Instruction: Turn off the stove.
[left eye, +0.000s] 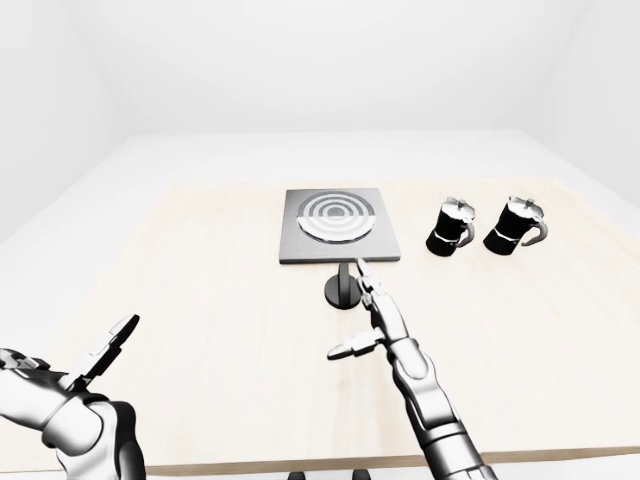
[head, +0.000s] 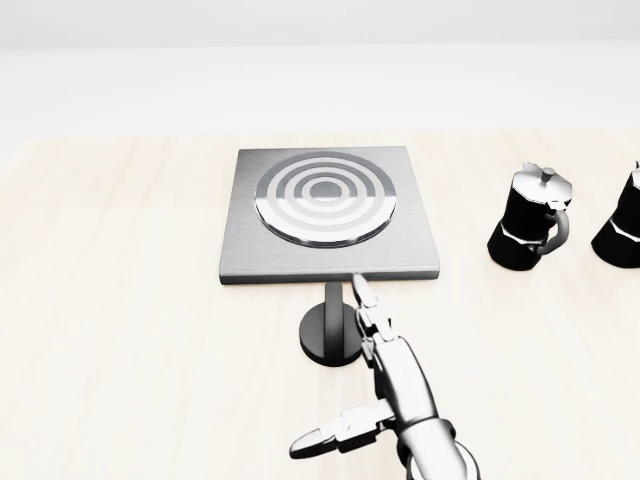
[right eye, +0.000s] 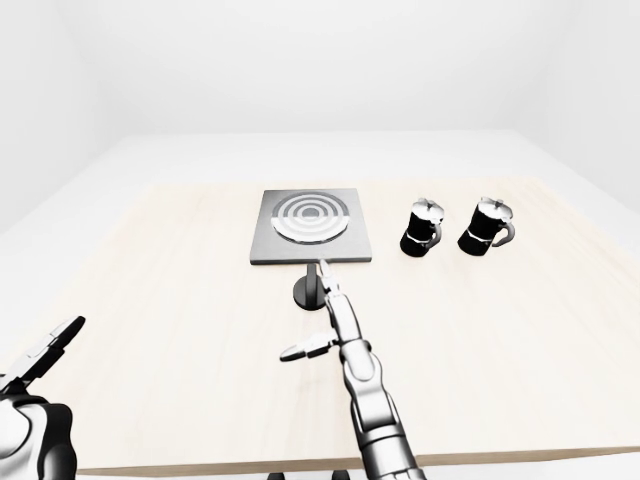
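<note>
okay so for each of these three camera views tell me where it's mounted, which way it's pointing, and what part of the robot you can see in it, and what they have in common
Head view: on the robot's head, tilted down close over the table; shows the stove, its knob, a moka pot, and the right hand.
Left-eye view: on the head, wider, taking in the whole table and white room; right hand and left hand show.
Right-eye view: the same scene slightly shifted; right arm, left hand at the lower left corner.
Shared: all show the stove, knob and open right hand reaching toward the knob.

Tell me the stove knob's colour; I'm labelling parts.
Black round stove knob, clearest in the head view.
</note>
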